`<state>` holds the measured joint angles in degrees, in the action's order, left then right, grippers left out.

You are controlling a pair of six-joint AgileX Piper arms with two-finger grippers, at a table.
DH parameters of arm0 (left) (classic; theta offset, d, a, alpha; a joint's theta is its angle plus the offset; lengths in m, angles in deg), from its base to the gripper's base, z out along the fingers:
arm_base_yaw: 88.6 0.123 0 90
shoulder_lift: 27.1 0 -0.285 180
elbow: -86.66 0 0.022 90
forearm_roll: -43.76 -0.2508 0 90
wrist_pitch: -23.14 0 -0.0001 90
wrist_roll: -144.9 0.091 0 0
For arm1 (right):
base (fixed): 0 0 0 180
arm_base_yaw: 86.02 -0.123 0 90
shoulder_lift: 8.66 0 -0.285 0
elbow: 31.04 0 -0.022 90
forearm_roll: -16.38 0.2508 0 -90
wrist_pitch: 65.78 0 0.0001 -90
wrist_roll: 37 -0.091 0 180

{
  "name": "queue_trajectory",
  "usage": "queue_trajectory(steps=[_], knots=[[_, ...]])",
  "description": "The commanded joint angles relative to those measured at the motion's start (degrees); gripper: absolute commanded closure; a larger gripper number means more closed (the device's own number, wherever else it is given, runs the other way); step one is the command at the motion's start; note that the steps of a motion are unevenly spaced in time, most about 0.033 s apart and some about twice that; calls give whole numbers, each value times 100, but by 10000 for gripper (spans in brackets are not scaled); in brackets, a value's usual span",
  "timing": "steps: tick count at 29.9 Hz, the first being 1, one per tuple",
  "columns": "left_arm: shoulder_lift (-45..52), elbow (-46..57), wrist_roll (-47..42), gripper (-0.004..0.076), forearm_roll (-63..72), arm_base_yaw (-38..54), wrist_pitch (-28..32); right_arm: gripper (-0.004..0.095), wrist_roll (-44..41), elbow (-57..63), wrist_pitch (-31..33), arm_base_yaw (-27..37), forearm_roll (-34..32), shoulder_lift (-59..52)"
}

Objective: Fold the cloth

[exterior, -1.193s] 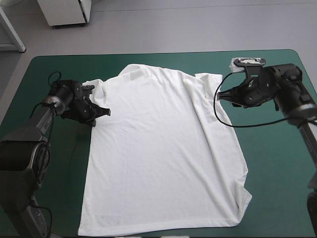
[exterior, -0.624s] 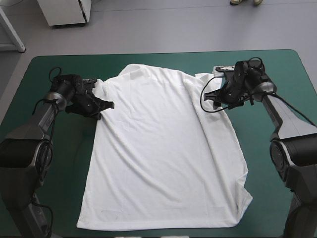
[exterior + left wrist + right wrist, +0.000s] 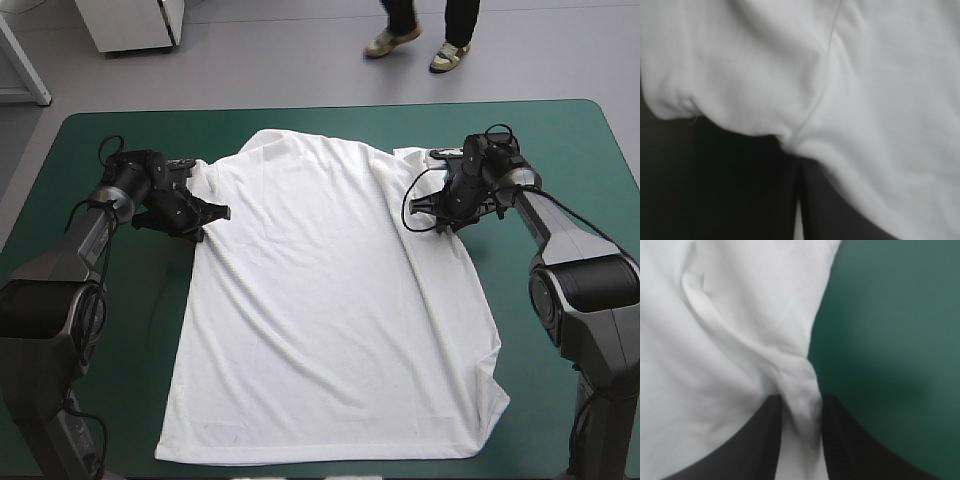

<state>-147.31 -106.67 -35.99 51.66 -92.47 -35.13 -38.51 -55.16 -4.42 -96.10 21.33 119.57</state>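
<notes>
High view: the T-shirt lies spread flat on the teal-green cover, collar toward the far edge, with the left gripper at one sleeve seam and the right gripper at the other. Left wrist view: its fingers are nearly closed on a thin fold, a shallow bite liable to slip on lifting. Right wrist view: its fingers are closing on a bunched ridge, likely to carry a wrinkle into the fold.
</notes>
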Motion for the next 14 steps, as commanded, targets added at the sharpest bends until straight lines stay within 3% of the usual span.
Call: queue_trajectory(steps=[1, 3, 14], knots=[[308, -171, -6, 733, 91, -15, 42, 762, 56, -77, 138, 14, 95, -58], [308, -171, -6, 733, 91, -15, 42, 928, 56, -77, 239, 14, 74, -49], [734, -356, 146, 733, 88, -15, -134, 925, 10, -602, 414, 14, 196, -821]])
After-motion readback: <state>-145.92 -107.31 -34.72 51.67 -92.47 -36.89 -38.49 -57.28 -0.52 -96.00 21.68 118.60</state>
